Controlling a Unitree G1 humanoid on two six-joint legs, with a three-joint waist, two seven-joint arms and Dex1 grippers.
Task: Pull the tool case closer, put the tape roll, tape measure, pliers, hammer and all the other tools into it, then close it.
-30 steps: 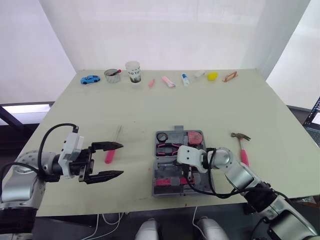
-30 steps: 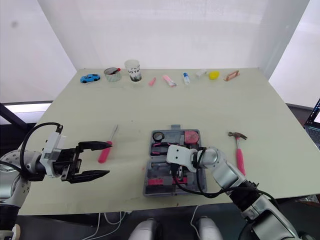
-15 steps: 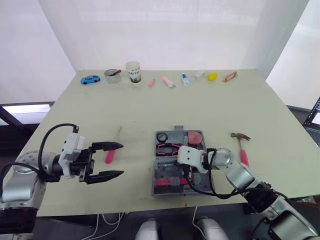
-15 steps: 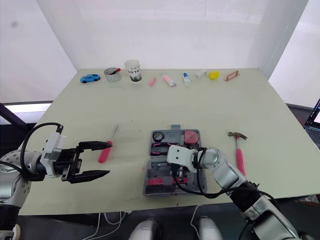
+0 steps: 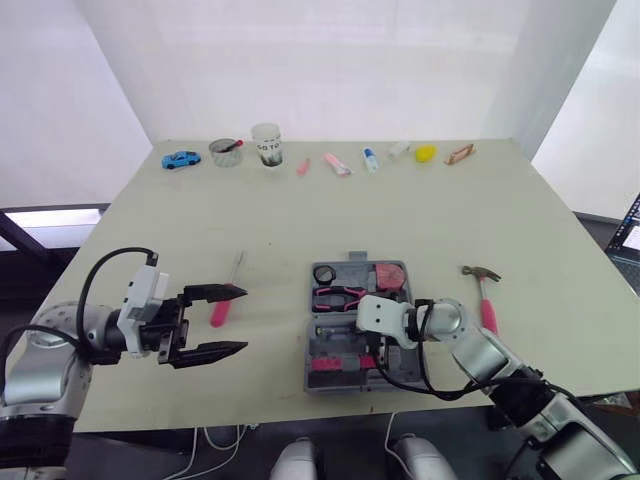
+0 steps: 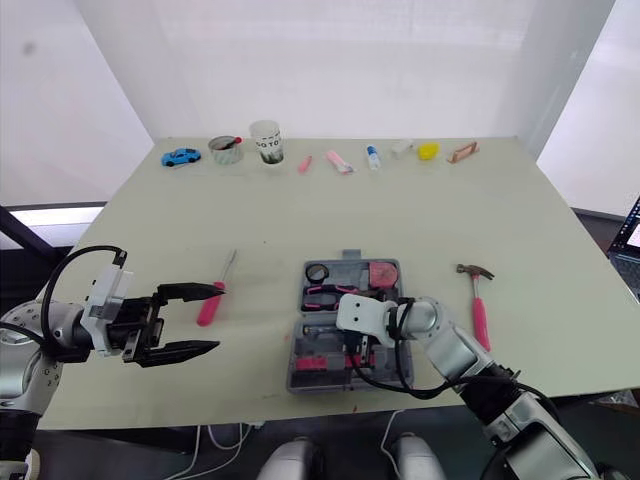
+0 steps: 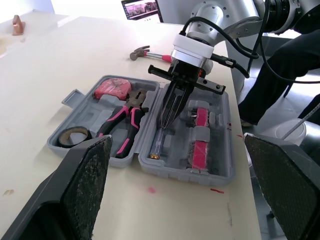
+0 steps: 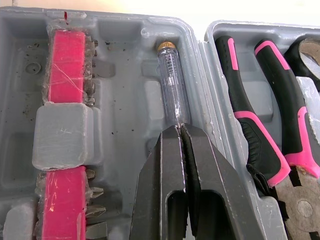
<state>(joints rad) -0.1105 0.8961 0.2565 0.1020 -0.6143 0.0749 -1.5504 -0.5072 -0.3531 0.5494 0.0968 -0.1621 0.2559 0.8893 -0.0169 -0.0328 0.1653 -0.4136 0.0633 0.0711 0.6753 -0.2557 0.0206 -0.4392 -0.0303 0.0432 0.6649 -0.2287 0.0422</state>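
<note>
Sitting open near the table's front edge, the grey plastic tool case (image 5: 352,270) has pink-and-black pliers (image 7: 120,120), a tape roll (image 7: 70,136) and a pink tape measure (image 7: 112,89) in one half. The other half holds a clear-handled tester screwdriver (image 8: 172,85) and pink bit strips (image 8: 67,65). The right gripper (image 8: 180,129) has its fingers pressed together, tips right at the tester's handle. The left gripper (image 5: 240,319) is spread wide just beside a pink screwdriver (image 5: 219,312) lying on the table. The hammer (image 5: 487,305) lies just right of the case.
</note>
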